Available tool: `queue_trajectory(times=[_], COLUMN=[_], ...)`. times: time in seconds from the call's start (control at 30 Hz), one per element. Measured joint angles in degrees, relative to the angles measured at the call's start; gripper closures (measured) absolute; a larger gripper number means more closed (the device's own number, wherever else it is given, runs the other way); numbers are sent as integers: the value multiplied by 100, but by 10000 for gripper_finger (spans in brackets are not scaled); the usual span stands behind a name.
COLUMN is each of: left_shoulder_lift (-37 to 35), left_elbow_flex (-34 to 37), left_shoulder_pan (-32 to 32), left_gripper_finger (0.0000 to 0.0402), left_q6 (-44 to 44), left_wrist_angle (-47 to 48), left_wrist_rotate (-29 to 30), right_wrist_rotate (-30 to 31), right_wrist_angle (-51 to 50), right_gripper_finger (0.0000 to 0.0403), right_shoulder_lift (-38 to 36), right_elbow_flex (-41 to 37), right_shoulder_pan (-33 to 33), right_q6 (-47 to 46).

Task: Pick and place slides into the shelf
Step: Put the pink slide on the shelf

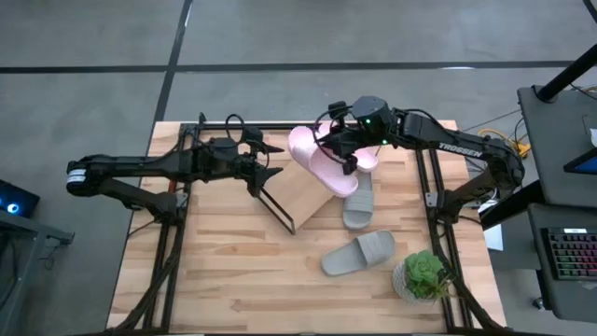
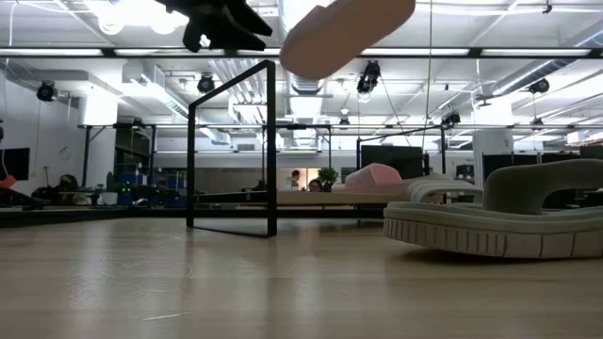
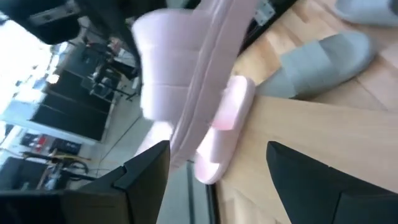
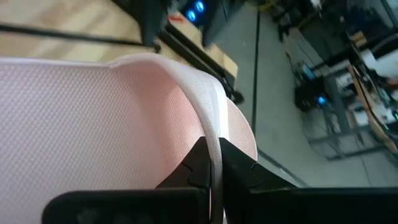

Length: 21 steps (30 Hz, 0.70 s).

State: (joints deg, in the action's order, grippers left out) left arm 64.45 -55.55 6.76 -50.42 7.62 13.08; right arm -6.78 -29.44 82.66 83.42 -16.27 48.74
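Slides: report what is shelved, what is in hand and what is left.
Done: one pink slide lies on the shelf. In hand: the right end effector is shut on the strap of the second pink slide, held above the shelf's far end; the left end effector stands open beside it. Left: two grey slides on the table, one beside the shelf.

Pink slide, held (image 1: 306, 145): pale pink foam, wide strap; lifted above the shelf's far end, its strap edge pinched in the right gripper (image 4: 214, 177) (sole pale and textured in the right wrist view).
Pink slide, placed (image 1: 336, 173): lies on the shelf, beside the held one.
Grey slide, near shelf (image 1: 358, 203): flat on the tabletop, touching the shelf's edge.
Grey slide, front (image 1: 359, 253): flat on the tabletop, apart from the shelf.
Shelf (image 1: 303, 198): slanted light-wood board on a thin black wire frame.
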Motion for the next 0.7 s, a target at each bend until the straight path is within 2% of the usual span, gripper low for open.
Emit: queue_trajectory(times=[0.17, 0.5, 0.7], left_shoulder_lift=[1, 424, 757], left_elbow_flex=[232, 177, 166], left_shoulder_pan=[0, 29, 40], left_gripper_finger=[150, 150, 150], left_q6=[-277, -350, -653], left_wrist_angle=[-765, -920, -1479], left_wrist_rotate=[45, -41, 370], right_wrist_rotate=[-197, -407, -417], right_wrist_angle=[7, 176, 173], right_gripper_finger=[394, 394, 394], right_shoulder_lift=[-9, 9, 13], right_elbow_flex=[0, 0, 0], right_shoulder_pan=[9, 9, 11], right_q6=[-75, -98, -184])
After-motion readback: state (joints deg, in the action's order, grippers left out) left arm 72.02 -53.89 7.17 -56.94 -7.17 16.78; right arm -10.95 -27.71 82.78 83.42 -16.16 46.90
